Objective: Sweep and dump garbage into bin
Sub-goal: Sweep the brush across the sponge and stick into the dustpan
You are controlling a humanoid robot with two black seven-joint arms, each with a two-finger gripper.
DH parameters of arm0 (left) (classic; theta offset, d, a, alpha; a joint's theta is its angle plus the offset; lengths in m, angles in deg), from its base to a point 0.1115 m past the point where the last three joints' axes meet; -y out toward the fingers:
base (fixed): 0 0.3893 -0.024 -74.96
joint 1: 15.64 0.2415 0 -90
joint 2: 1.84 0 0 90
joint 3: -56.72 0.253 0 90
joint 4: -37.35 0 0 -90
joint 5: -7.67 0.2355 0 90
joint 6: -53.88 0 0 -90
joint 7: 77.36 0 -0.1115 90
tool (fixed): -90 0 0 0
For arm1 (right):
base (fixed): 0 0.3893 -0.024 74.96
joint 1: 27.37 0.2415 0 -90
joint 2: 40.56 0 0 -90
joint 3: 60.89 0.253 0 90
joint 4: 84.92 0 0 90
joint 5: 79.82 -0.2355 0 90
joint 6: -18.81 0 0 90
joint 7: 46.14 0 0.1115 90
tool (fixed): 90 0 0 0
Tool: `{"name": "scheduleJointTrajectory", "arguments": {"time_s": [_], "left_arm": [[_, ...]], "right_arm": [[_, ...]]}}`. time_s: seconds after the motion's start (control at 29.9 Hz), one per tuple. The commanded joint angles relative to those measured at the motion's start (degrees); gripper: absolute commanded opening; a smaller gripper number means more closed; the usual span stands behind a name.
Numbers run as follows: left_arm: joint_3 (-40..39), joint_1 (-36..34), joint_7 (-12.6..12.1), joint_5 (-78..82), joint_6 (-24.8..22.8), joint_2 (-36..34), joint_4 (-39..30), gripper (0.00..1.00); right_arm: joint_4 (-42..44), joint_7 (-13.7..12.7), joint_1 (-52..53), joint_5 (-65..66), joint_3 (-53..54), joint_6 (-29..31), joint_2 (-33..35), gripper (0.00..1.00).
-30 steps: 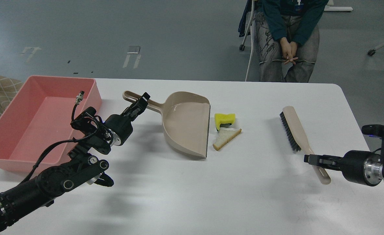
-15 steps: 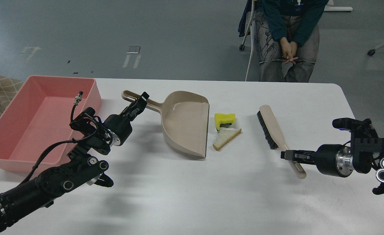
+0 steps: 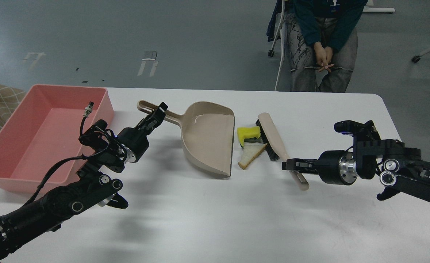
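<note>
A yellow sponge chunk (image 3: pixel 246 132) and a triangular white bread slice (image 3: pixel 250 155) lie on the white table just right of the beige dustpan (image 3: pixel 209 138). My left gripper (image 3: pixel 159 112) is shut on the dustpan's handle (image 3: pixel 153 109). My right gripper (image 3: pixel 288 165) is shut on the handle of a beige brush (image 3: pixel 277 145). The brush's black bristles touch the right side of the sponge and the bread. The pink bin (image 3: pixel 36 135) stands at the table's left end.
A seated person (image 3: pixel 319 40) is behind the far table edge. A chair's wheeled legs (image 3: pixel 273 51) stand beside them. The white table (image 3: pixel 215 219) spreads wide in front of the dustpan.
My right gripper has carried the brush leftward across the table until its bristles meet the garbage. The sponge has shifted slightly left. The left arm and dustpan have held still.
</note>
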Motion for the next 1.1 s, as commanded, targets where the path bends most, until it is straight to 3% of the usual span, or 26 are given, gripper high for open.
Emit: {"name": "scheduleJointTrajectory", "arguments": {"time_s": [0.0,0.7,1.07], "left_arm": [[0.0,-0.09,0.0,-0.02,0.05,-0.08,0.0,0.0],[0.0,-0.18,0.0,-0.02,-0.04,-0.08,0.0,0.0],[0.0,-0.18,0.0,-0.02,-0.04,0.01,0.0,0.0]], "right_arm": [[1.48,0.06,2.0,-2.2,-2.22,0.01,-4.25,0.0],[7.72,0.76,9.3,-12.04,-2.58,-0.43,-16.65,0.0],[6.93,0.76,13.87,-14.6,-2.14,-0.17,-14.38,0.0]]}}
